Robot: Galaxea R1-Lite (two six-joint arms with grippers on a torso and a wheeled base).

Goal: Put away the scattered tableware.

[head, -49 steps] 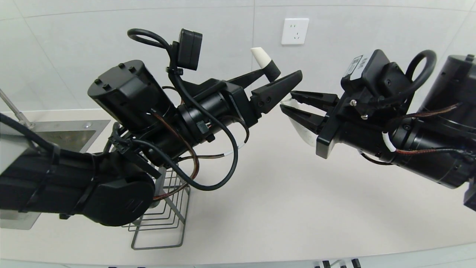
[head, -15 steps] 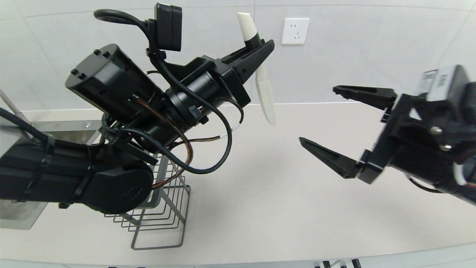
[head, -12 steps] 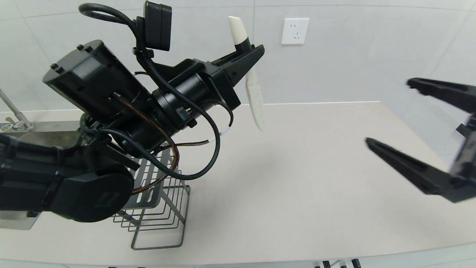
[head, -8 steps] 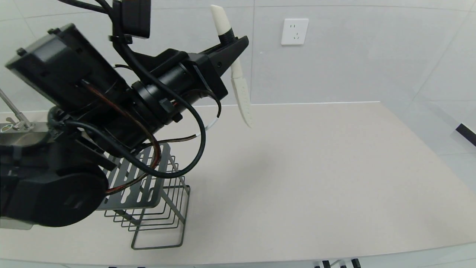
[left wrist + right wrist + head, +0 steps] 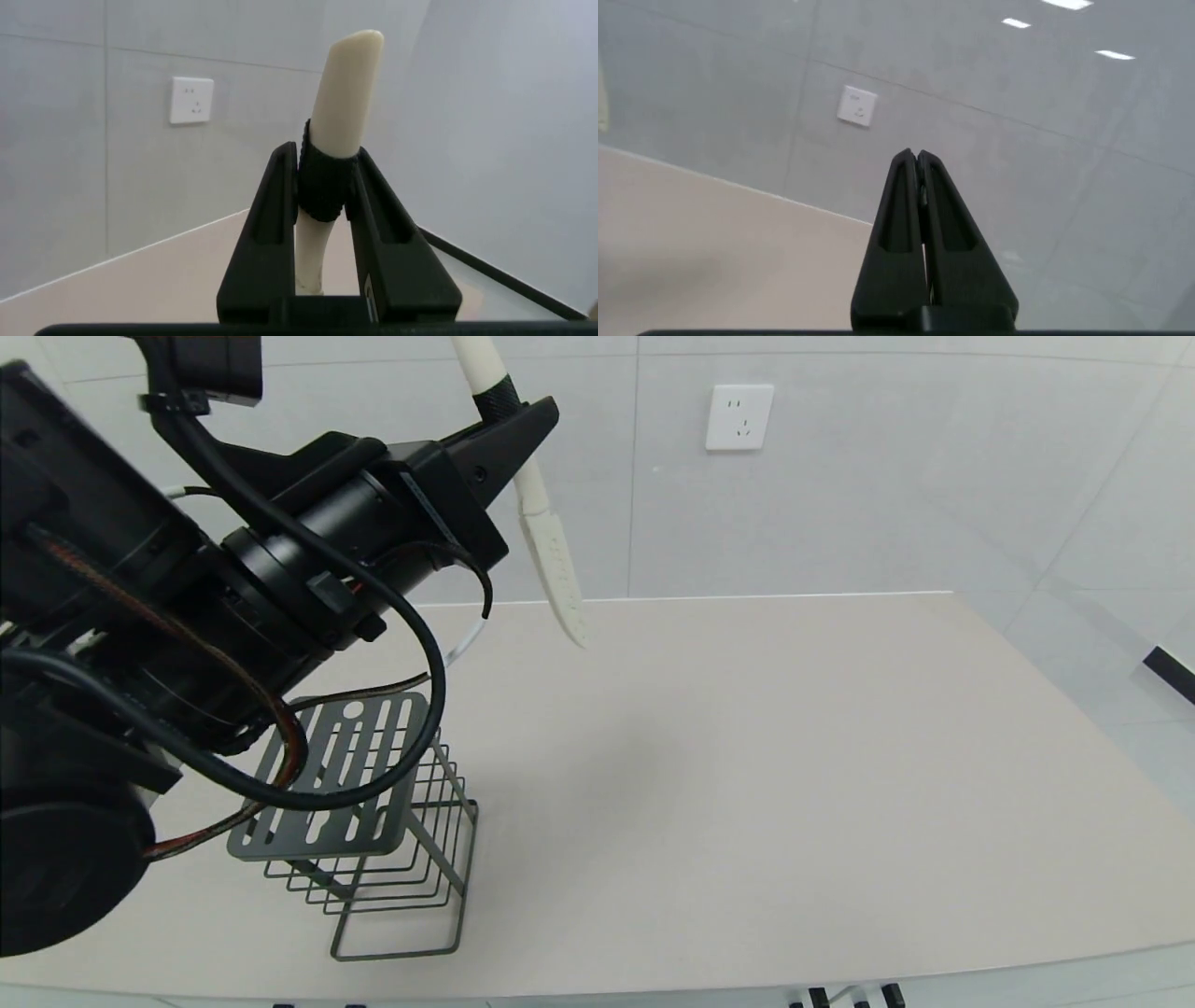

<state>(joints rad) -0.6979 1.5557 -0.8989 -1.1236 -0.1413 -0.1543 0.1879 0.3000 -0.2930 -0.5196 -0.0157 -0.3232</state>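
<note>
A white knife (image 5: 558, 574) with a black band on its handle hangs blade down above the counter (image 5: 794, 756), held at the band. My left gripper (image 5: 523, 415) is shut on it, high at the upper left of the head view. The left wrist view shows the knife handle (image 5: 348, 84) sticking up between the fingers of the left gripper (image 5: 324, 159). In the right wrist view my right gripper (image 5: 917, 157) is shut with nothing in it, in front of the tiled wall. A grey wire rack (image 5: 373, 859) with a slotted top plate (image 5: 331, 784) stands on the counter below the left arm.
A wall socket (image 5: 739, 417) sits on the tiled wall behind the counter. The counter's right edge (image 5: 1046, 672) runs back diagonally. The counter's middle and right parts lie bare.
My left arm has swung left and up with the knife, which now hangs blade down. The right gripper let go, opened, and drew off to the right out of the head view.
</note>
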